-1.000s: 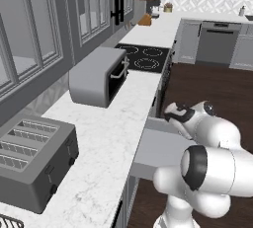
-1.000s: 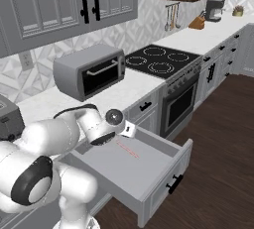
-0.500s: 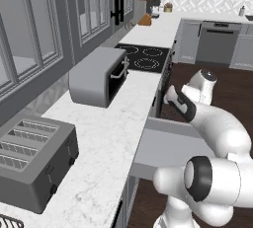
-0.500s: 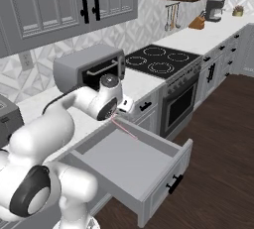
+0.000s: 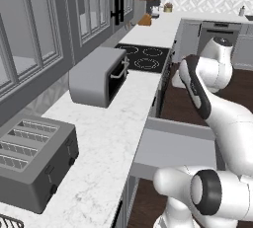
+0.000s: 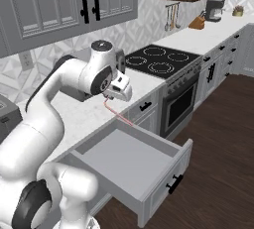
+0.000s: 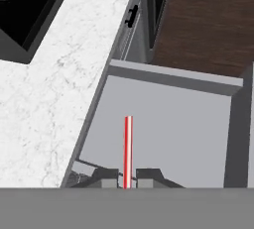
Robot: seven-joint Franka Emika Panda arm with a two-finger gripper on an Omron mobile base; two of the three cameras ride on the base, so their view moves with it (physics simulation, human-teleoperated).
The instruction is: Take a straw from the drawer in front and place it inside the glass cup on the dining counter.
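My gripper (image 6: 115, 97) hangs above the back left corner of the open drawer (image 6: 149, 173), well above the worktop edge. It is shut on the top of the straw (image 6: 119, 115), a thin reddish-pink tube that slants down from the fingers toward the drawer. In the hand view the straw (image 7: 128, 146) runs straight up from between the two fingertips (image 7: 106, 176), over the light-grey drawer floor (image 7: 178, 124). Nothing else lies in the drawer (image 5: 173, 145). The glass cup and the dining counter are out of view.
A grey toaster oven (image 5: 96, 76) and a slot toaster (image 5: 34, 163) stand on the marble worktop (image 5: 113, 138) left of the drawer. The black cooktop (image 6: 161, 59) and oven front (image 6: 183, 106) lie beyond. Dark wood floor (image 6: 223, 139) spreads to the right.
The gripper has risen out of the drawer with the straw held in it, and the arm has swung up toward the cooktop side. The drawer stays open.
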